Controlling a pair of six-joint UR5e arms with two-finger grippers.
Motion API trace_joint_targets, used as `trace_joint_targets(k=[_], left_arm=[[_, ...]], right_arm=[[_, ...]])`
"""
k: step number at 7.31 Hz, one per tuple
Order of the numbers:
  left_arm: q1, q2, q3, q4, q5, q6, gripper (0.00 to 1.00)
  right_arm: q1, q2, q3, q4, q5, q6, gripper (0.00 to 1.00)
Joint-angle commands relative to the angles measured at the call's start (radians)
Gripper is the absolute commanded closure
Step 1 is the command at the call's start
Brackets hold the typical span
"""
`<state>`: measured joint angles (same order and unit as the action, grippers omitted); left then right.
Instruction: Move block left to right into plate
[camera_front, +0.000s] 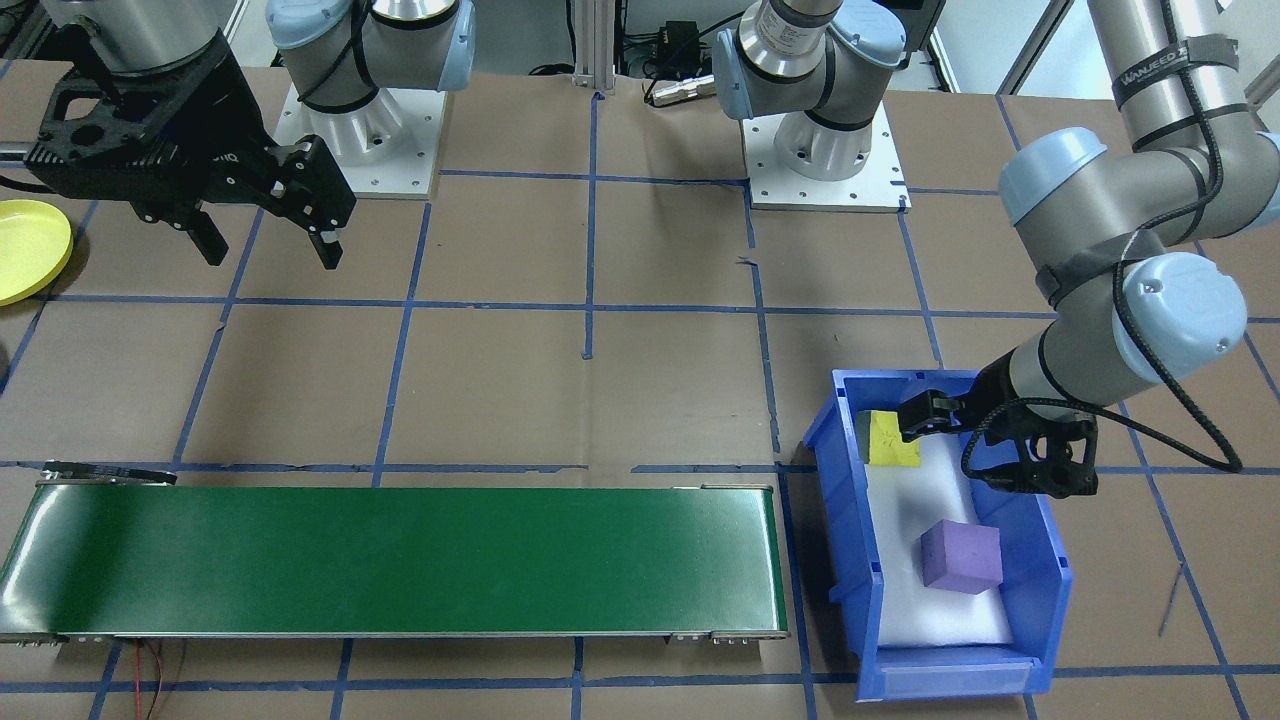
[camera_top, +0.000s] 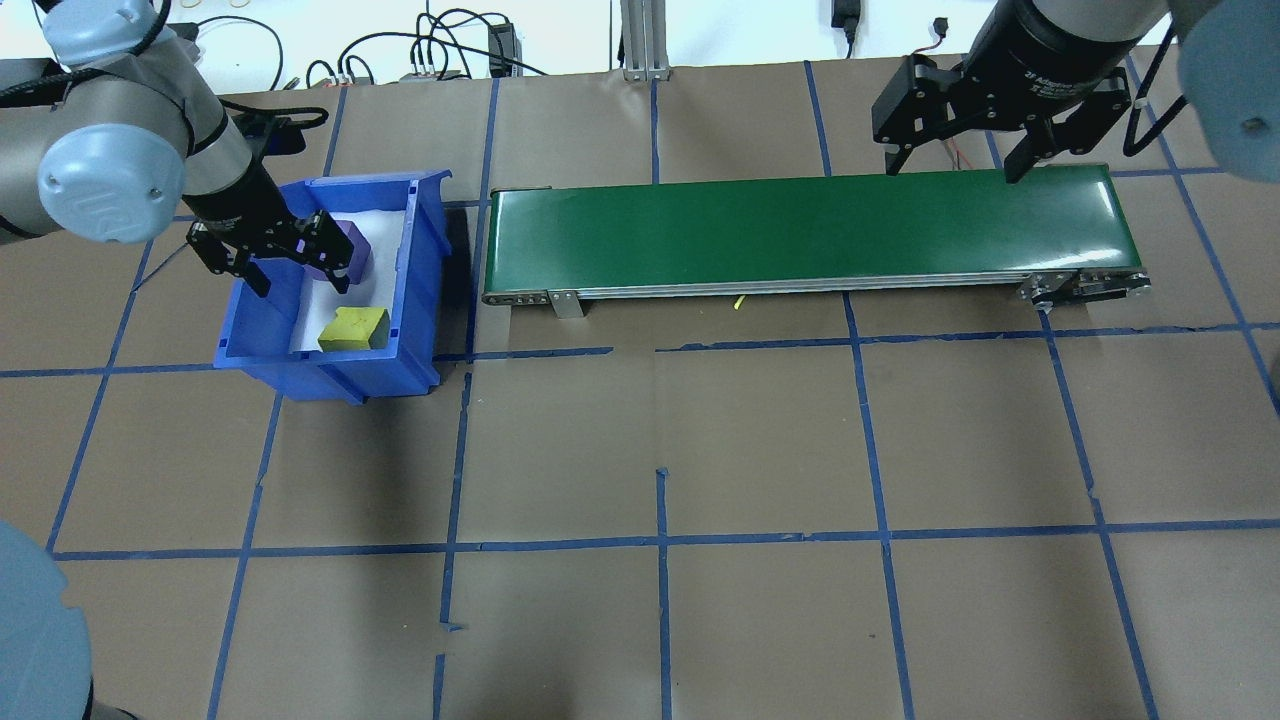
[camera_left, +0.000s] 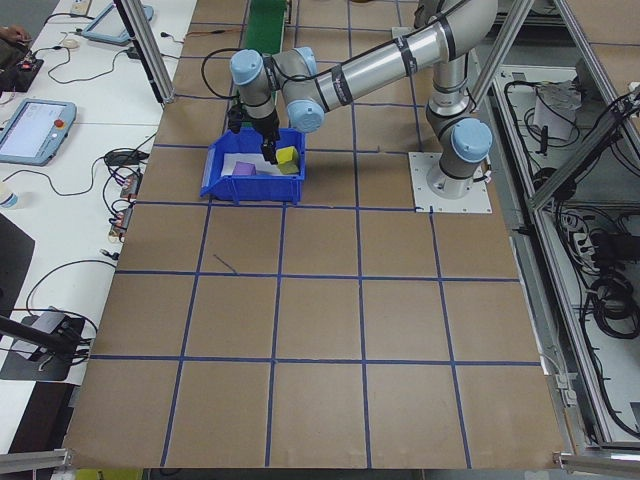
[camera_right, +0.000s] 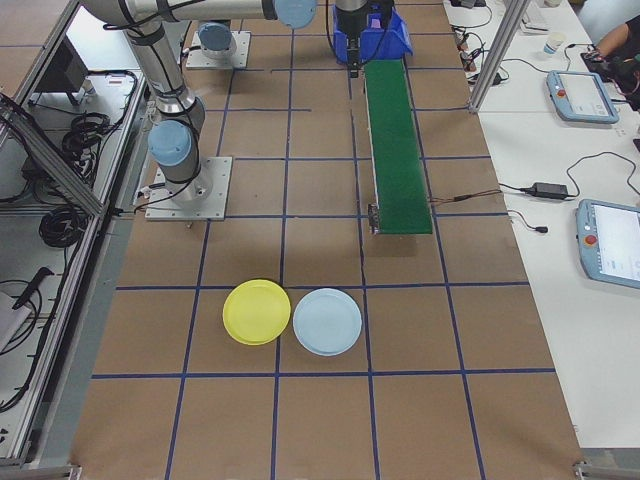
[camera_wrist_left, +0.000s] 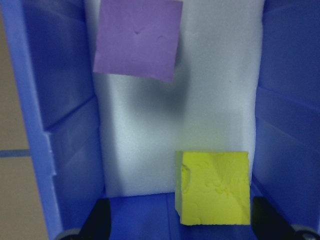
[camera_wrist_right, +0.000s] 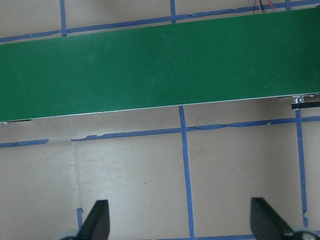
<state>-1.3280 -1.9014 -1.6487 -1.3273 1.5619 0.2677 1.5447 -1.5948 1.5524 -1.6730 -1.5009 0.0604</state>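
A yellow foam cube (camera_wrist_left: 214, 187), dented on top, is lying in the blue bin (camera_front: 1043, 560) on white padding, a purple cube (camera_wrist_left: 137, 39) at its eleven o'clock. The left gripper (camera_top: 293, 262) is hanging into the bin, jaws apart, the yellow cube between them nearer the right finger. The right gripper (camera_front: 268, 240) is hovering open, the lime plate (camera_right: 256, 312) resting well apart.

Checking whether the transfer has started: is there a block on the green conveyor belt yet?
No. The front-facing view shows the green conveyor belt bare, while the yellow block and purple block both sit in the blue bin.
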Motion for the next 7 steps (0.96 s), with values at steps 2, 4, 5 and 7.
trace_joint_targets(k=[2, 4, 5, 7], left_arm=[[-0.011, -0.007, -0.022, 0.007, -0.029, 0.001, 0.0], [-0.01, -0.034, -0.029, 0.029, -0.022, 0.004, 0.0], [-0.01, -0.041, -0.036, 0.028, -0.035, -0.008, 0.0], [-0.01, -0.062, -0.043, 0.031, -0.036, -0.004, 0.02]], right_arm=[[0.0, -0.001, 0.0, 0.001, 0.001, 0.001, 0.0], [0.0, -0.001, 0.0, -0.001, 0.001, -0.001, 0.0], [0.0, 0.001, 0.0, -0.001, 0.001, -0.001, 0.0], [0.0, -0.001, 0.0, -0.001, 0.001, -0.001, 0.0]])
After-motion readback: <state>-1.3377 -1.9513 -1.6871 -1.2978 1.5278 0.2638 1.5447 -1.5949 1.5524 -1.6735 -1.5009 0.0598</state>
